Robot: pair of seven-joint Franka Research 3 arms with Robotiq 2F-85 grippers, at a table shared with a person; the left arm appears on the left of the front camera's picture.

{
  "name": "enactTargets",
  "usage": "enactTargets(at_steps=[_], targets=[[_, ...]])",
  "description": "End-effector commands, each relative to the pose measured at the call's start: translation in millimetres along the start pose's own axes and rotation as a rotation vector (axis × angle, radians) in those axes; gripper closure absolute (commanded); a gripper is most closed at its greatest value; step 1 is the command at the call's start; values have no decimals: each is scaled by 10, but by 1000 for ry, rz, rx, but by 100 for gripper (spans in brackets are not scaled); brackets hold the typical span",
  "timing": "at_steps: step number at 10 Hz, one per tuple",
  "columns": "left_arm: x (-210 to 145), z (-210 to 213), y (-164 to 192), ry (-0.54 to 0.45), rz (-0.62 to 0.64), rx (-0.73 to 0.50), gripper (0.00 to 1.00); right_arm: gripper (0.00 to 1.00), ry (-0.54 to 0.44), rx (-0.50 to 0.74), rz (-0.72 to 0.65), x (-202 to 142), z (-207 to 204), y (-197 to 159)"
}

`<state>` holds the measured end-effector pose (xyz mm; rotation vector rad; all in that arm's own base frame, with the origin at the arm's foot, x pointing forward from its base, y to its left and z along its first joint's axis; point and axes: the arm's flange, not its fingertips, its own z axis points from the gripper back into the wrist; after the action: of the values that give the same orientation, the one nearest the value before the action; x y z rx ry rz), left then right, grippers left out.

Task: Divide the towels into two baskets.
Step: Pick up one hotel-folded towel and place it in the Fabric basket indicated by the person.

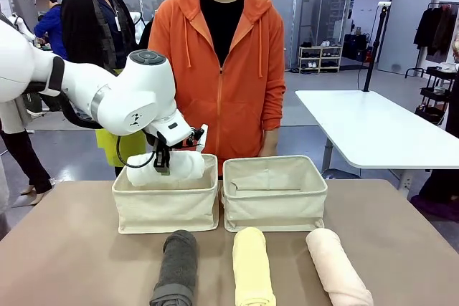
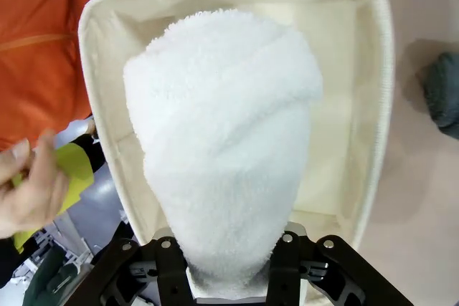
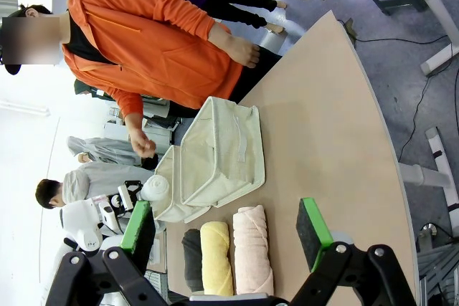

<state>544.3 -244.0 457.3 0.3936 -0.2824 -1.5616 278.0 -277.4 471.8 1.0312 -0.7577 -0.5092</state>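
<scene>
**Front view:** The white towel (image 1: 179,166) is held crosswise by the left gripper (image 1: 163,166), which is clamped shut on it. It hangs just above the open top of the left basket (image 1: 165,209), seemingly so that it can be lowered inside. The right basket (image 1: 276,209) is set just beside the left basket. The grey towel (image 1: 176,270), yellow towel (image 1: 252,266) and pink towel (image 1: 337,270) are laid in a row before it, apparently awaiting sorting.

**Left wrist view:** Thick, fluffy terry is pinched narrow at the fingers and bulges over the left basket's soft cream canvas walls.

**Right wrist view:** The right gripper (image 3: 226,231) is held wide open and empty, well apart from the left basket. Three tight cylindrical rolls are seen lying near that basket.
</scene>
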Motion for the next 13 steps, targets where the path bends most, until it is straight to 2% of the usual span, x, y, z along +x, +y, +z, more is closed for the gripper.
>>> enactTargets(at_steps=[1,2,3,4,5,10,13], targets=[[24,-51,190,-32,-27,-24,60,0,-10,13,4,-9,18,16],[22,-137,224,-46,-20,-45,60,0,-10,13,4,-9,18,16],[13,-192,244,-27,-22,-65,31,0,-10,13,4,-9,18,16],[12,-201,245,-30,-25,-70,13,0,-10,13,4,-9,18,16],[5,-199,235,-33,-22,-71,0,0,-10,13,4,-9,18,16],[-40,-159,110,-27,38,-73,0,0,-10,13,4,-9,18,16],[53,-238,174,-19,6,-47,0,0,-10,13,4,-9,18,16]])
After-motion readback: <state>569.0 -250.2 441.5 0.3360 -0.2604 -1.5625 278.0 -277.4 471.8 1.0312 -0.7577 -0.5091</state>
